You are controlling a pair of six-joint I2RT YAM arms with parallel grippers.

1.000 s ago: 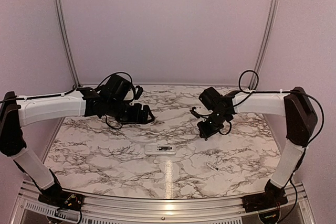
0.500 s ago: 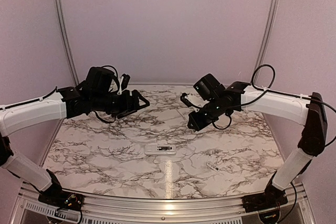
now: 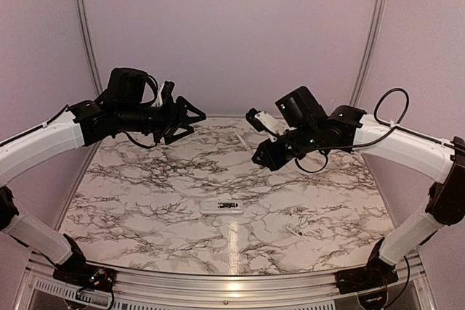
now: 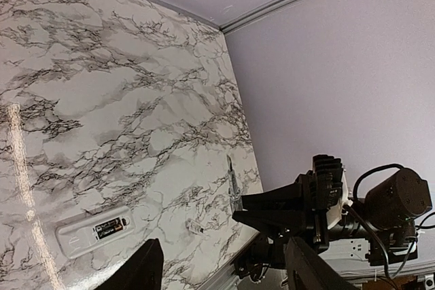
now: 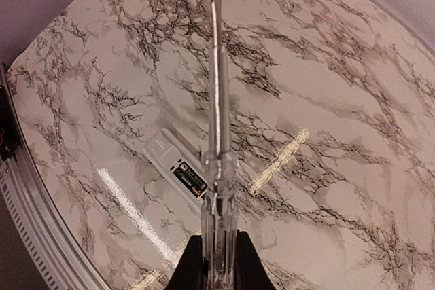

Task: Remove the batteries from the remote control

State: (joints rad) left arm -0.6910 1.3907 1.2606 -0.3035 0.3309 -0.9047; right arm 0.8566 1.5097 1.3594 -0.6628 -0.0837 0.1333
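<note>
The remote control [image 3: 220, 206] lies flat on the table [image 3: 145, 208], a little in from the middle of the near edge, long side roughly along that edge. It is a slim white bar, turned so its dark recess faces up. The batteries [image 5: 190, 178] sit in that recess at the end nearer the right edge, dark with a reddish-orange tint; I cannot make them out as 2 separate cells.

My left gripper [image 4: 223, 242] hangs in the air left of centre, fingers spread wide and holding nothing. My right gripper [image 5: 211, 252] is up over the middle of the table, a little right of centre, pinched on a thin rod [image 5: 219, 86] with a clear handle and a grey shaft, which from my right wrist lines up across the remote's recess end.

A small white chip [image 3: 293, 230] lies near the right end of the near edge, well apart from the remote.

The tabletop is white marble with dark veins and a bright streak of glare [image 3: 232, 241]. Pale lilac walls [image 3: 232, 34] close it in, with metal posts [image 3: 86, 34] rising at the 2 far corners
</note>
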